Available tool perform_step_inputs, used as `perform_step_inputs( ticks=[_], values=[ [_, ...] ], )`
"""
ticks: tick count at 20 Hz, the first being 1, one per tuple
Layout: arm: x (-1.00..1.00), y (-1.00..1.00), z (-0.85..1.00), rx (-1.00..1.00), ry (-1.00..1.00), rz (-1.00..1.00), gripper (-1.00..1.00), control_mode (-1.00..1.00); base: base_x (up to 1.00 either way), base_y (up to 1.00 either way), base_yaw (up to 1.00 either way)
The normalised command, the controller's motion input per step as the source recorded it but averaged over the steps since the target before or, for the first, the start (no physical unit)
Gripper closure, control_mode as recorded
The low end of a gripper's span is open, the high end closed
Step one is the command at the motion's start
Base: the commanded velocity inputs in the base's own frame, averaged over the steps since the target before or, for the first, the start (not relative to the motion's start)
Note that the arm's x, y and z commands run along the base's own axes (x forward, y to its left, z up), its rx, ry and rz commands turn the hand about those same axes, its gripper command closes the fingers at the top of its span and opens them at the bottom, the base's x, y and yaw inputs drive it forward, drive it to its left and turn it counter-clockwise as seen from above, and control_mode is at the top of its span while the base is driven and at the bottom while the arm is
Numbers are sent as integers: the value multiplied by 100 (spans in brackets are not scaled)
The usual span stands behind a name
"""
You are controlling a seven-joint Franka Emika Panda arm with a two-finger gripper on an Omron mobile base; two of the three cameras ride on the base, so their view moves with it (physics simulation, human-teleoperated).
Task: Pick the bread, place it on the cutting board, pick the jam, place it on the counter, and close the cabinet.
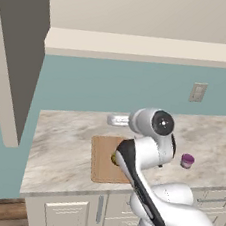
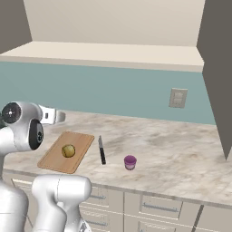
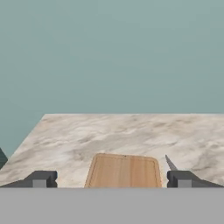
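The hand (image 3: 112,179) holds nothing: its two dark fingertips (image 3: 43,178) stand wide apart at the bottom of the hand view, with only the far edge of the cutting board (image 3: 124,170) between them. It hangs above the table (image 2: 181,149), facing the teal wall (image 2: 118,93). In the right base view it sits at the left, above the back of the table and behind the board.

The bread (image 2: 68,151) lies on the cutting board, roughly at its middle. Just right of the board lies a knife (image 2: 102,150), dark handle toward the front. Right of the knife, near the front edge, the jam (image 2: 130,162) stands upright on the table.

Overhead, the cabinet (image 2: 108,52) is open: its cream shelf is bare and its doors (image 1: 19,57) are swung outward on either side. A wall socket (image 2: 178,98) sits on the wall beneath it.
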Motion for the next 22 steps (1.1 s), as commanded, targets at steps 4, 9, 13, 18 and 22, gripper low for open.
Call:
perform_step_inputs(
  ticks=[4,9,13,18,22],
  values=[
    [-61,9,35,0,-12,0,-100,-100,0,0,0],
    [-67,15,35,0,-11,0,-100,-100,0,0,0],
    [-77,22,26,0,-9,-2,-100,-100,0,0,0],
    [-69,17,29,0,-11,-1,-100,-100,0,0,0],
    [-68,16,28,0,-14,0,-100,-100,0,0,0]
  ],
)
